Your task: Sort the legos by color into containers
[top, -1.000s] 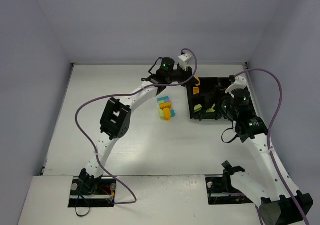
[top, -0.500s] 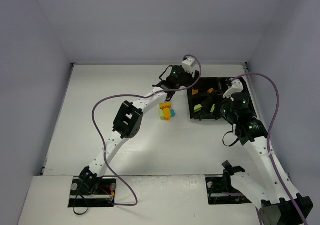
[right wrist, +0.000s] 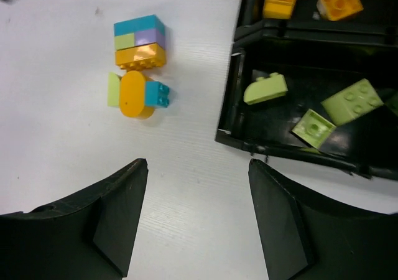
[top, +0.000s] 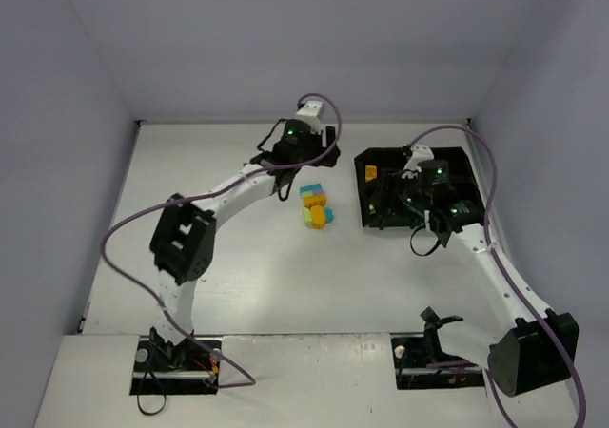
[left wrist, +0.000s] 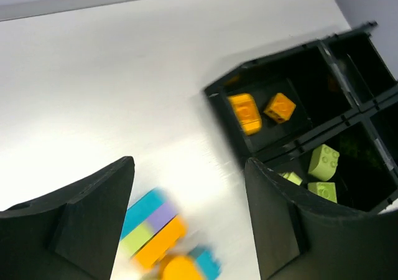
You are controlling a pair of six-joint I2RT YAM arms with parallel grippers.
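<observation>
Bricks [right wrist: 140, 56] of orange, green, cyan and purple plastic cluster left of the black divided plastic tray [right wrist: 229, 106]. Left claw [left wrist: 189, 163] and right claw [right wrist: 198, 164] both gape wide, empty.

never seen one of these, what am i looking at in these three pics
These are two robot arms bolted to a white table. One picture looks down from above; the other two come from a camera on each wrist, and the black shapes at their bottom are that gripper's own fingers. The left gripper and right gripper are both open, holding nothing. On the table sit a clump of loose bricks and a black tray, with orange bricks in one compartment and green bricks in the next.
</observation>
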